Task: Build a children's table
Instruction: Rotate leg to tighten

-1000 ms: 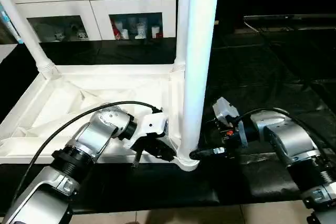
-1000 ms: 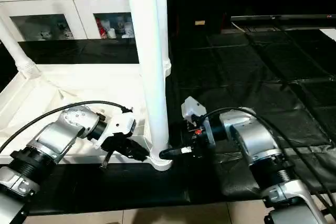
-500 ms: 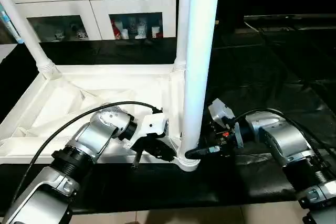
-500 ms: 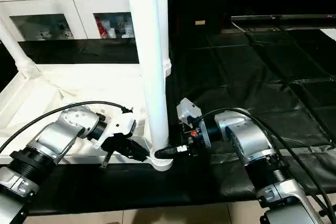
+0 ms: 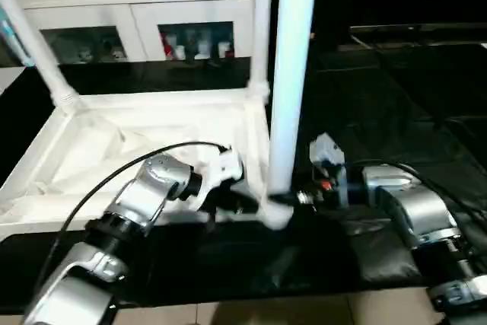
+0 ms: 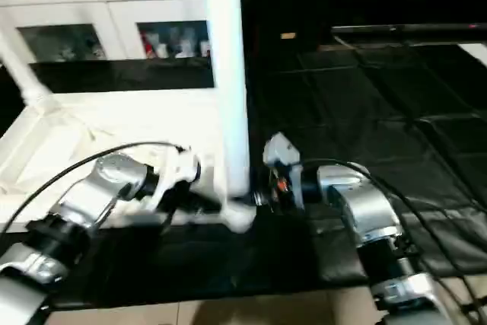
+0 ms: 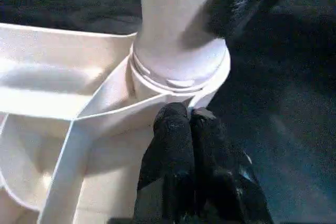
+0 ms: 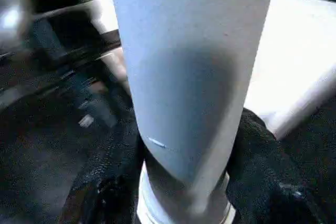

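Observation:
The children's table lies upside down, its white top [image 5: 152, 100] on the black floor cover. Three legs stand up from it: a far-left leg [image 5: 30, 43], a far-right leg [image 5: 262, 28] and a tall near-right leg [image 5: 293, 74]. My right gripper [image 5: 283, 199] grips the near-right leg low down, just above its corner socket [image 7: 210, 72]. In the right wrist view its black fingers [image 8: 257, 150] press both sides of the leg [image 8: 189, 51]. My left gripper [image 7: 188, 116] is shut and empty, its tips against the rim beside that socket.
A white cabinet [image 5: 137, 5] with glass doors stands behind the table top, with small items on it. Black sheeting [image 5: 396, 97] covers the floor to the right. A pale floor strip [image 5: 228, 313] runs along the near edge.
My right gripper has moved left onto the base of the near-right leg and its fingers have closed around it. The left gripper has moved a little. The head views have shifted slightly.

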